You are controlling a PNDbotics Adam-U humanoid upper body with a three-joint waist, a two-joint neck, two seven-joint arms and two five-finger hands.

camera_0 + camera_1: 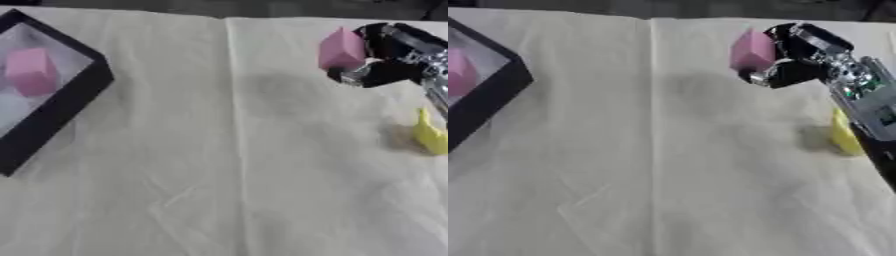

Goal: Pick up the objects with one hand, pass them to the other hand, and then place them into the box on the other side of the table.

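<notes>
Gripping one of two pink blocks, right robot hand; other block inside box; one yellow piece

Creased matt cloth over table

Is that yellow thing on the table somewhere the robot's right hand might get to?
Probably yes. The yellow thing lies uncovered just below the right hand, but that hand already holds a pink block.

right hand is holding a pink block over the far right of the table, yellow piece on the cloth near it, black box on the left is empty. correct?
Not quite: the box is not empty; a pink block already sits inside it, as the left eye view shows. The rest holds: the right hand grips another pink block, and the yellow piece lies nearby.
</notes>
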